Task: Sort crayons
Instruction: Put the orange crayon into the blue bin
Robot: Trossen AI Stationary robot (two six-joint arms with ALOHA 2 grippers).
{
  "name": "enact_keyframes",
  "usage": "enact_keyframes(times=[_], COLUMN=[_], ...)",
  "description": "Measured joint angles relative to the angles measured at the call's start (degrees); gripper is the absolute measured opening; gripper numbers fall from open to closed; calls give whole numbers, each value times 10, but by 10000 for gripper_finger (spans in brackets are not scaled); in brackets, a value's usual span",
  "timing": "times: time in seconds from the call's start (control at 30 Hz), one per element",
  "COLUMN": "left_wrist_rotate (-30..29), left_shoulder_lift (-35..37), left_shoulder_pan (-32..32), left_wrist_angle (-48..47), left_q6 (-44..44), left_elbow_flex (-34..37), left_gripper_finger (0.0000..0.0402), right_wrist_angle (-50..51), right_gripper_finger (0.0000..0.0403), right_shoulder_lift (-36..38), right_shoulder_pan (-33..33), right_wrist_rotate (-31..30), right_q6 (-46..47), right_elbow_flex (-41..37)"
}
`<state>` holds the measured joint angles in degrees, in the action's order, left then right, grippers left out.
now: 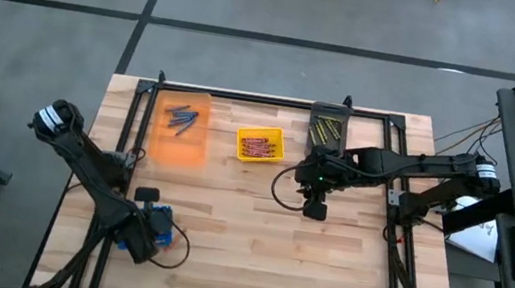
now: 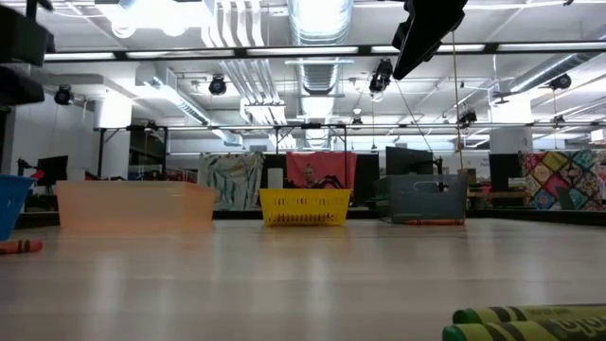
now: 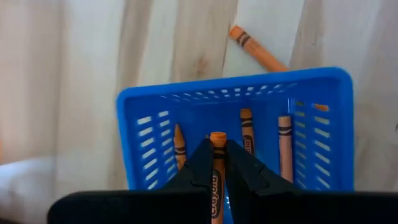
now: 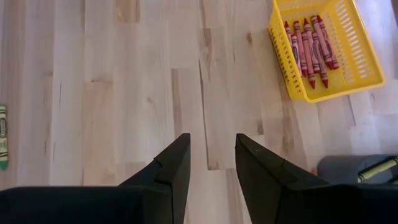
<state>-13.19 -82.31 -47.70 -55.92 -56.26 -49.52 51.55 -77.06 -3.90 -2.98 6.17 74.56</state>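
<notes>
- The wooden table (image 1: 242,253) fills the middle of the high view. It is the biggest thing here.
- The left arm (image 1: 84,155) reaches in from the left of the high view, down toward the lower left of the table.
- The right arm (image 1: 416,168) reaches in from the right of the high view, toward the middle of the table.
- The orange bin (image 1: 182,125) sits at the upper left of the table, with blue-purple crayons (image 1: 180,118) inside.
- The grey bin (image 1: 327,131) sits at the top of the table, right of the middle, with olive-yellow crayons (image 1: 324,130) inside.
- The yellow bin (image 4: 367,59) sits between those two bins. Red crayons (image 4: 311,43) lie side by side in it.
- The blue bin (image 3: 149,137) is at the lower left of the table, right under the left arm's tip. Orange crayons (image 3: 285,146) lie in it.
- The right gripper (image 4: 212,158) hangs over bare wood near the middle of the table. Its jaws are spread and hold nothing.
- The left gripper (image 3: 217,152) hangs over the blue bin. Its jaws are pressed together on one orange crayon (image 3: 217,140), which pokes out past the tips.
- Two green crayons (image 2: 530,322) lie at the near edge of the table, at the lower right of the low view.
- One more orange crayon (image 3: 256,51) lies on the wood just outside the blue bin.
</notes>
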Motion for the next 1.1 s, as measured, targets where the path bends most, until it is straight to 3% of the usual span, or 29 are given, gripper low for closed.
enact_keyframes(times=[0.33, 0.7, 0.97, 1.1], left_wrist_rotate=[19, 22, 17, -26], left_shoulder_lift=[-1, -1, -2, -2], left_shoulder_pan=[0, 0, 0, 0], left_wrist_angle=[58, 58, 40, 38], left_q6=[-19, -28, -20, 18], left_elbow_flex=[56, 56, 12, -36], left_gripper_finger=[3, 60, 86, 86], right_wrist_angle=[0, 0, 3, 9], right_gripper_finger=[114, 116, 120, 115], right_shoulder_lift=[0, 0, 0, 0], right_shoulder_pan=[0, 0, -1, -6], right_wrist_rotate=[0, 0, 0, -1], right_q6=[18, 40, 60, 80], right_elbow_flex=[0, 0, 0, 0])
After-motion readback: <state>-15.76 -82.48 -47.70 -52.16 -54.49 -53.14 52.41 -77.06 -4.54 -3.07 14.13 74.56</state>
